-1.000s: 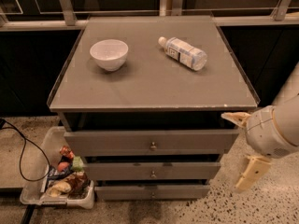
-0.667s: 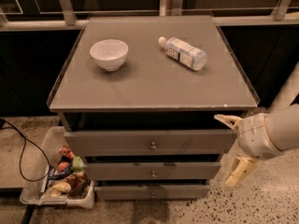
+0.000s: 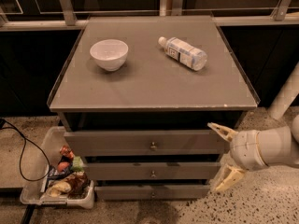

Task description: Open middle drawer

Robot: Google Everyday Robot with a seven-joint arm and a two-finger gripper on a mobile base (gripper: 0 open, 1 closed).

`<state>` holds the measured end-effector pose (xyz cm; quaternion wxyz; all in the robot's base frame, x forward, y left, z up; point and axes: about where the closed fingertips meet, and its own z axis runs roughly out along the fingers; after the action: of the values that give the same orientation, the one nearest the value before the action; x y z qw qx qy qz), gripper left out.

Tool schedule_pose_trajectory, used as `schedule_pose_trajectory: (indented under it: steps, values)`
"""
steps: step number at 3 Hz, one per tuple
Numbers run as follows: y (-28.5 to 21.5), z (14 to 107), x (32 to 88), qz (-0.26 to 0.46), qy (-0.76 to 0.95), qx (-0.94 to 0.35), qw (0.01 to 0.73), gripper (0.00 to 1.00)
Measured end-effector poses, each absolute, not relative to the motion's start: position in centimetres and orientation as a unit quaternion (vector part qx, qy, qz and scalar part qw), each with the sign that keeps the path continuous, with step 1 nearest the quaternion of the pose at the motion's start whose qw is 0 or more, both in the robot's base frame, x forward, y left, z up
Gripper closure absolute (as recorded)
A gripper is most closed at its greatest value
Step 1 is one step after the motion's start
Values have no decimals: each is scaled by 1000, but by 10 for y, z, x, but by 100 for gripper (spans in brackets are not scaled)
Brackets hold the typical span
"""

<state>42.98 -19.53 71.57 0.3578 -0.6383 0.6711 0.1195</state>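
Observation:
The grey-brown cabinet has three drawer fronts stacked under its top. The middle drawer (image 3: 152,171) is closed, with a small round metal knob (image 3: 153,174) at its centre. The top drawer (image 3: 145,142) is above it and the bottom drawer (image 3: 152,191) below it. My gripper (image 3: 223,154) is open at the right end of the drawers, one cream finger (image 3: 221,130) level with the top drawer, the other finger (image 3: 228,177) level with the middle and bottom drawers. It is well right of the knob and touches nothing.
A white bowl (image 3: 109,54) and a lying plastic bottle (image 3: 183,52) rest on the cabinet top (image 3: 154,83). A plastic tray of snacks (image 3: 60,178) sits on the floor at the left, with a black cable (image 3: 21,148) beside it. A railing runs behind.
My gripper has moved down and slightly left, toward the right end of the drawer fronts. The drawers, bowl and bottle have not moved.

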Motion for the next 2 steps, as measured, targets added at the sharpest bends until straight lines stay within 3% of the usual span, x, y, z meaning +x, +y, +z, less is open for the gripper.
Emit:
schedule_pose_trajectory:
  steps: [2]
  values:
    - [-193, 711, 427, 127, 672, -638, 354, 0]
